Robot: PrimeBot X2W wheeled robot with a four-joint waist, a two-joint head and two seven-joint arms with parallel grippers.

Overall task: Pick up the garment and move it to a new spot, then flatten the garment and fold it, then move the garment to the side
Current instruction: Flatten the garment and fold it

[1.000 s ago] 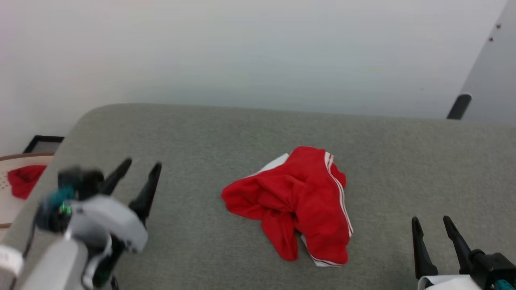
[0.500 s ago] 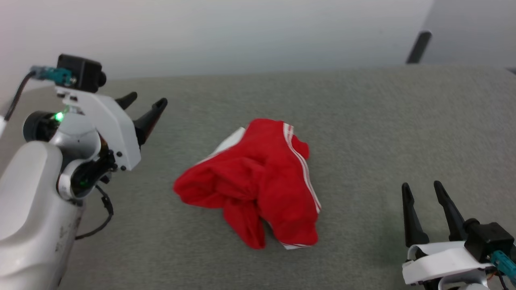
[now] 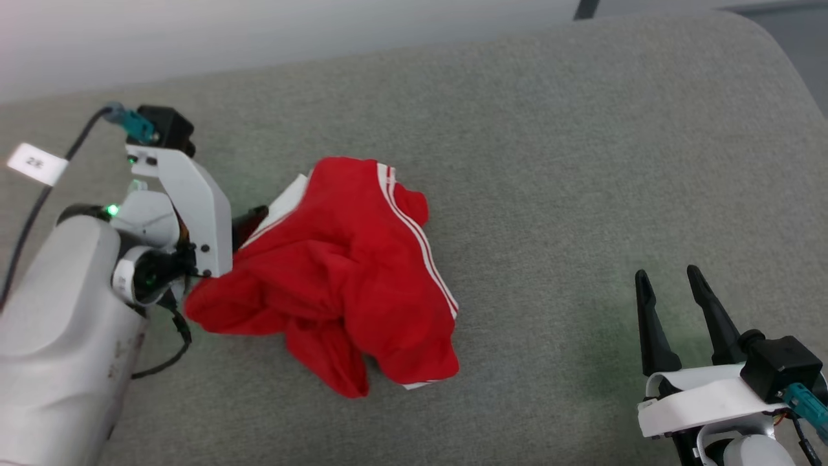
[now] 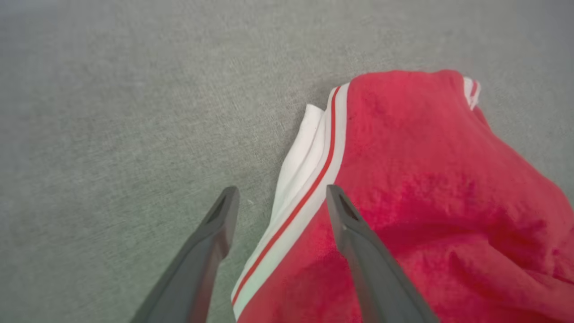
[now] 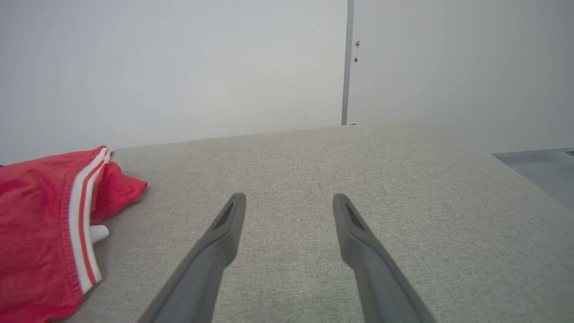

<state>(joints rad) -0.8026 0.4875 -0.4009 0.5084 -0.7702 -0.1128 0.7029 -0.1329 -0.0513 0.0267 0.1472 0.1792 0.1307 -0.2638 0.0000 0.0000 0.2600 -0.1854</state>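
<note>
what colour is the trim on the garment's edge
The trim is white with a thin red stripe; clearest in the left wrist view.

Tally: one red garment (image 3: pixel 336 259), one grey padded surface (image 3: pixel 550 162), one white cable tag (image 3: pixel 35 163). Pincers, two in all: left pincer (image 4: pixel 281 190), right pincer (image 3: pixel 667 273).

Grey fabric surface (image 3: pixel 582 162), white wall (image 5: pixel 179 67)
</note>
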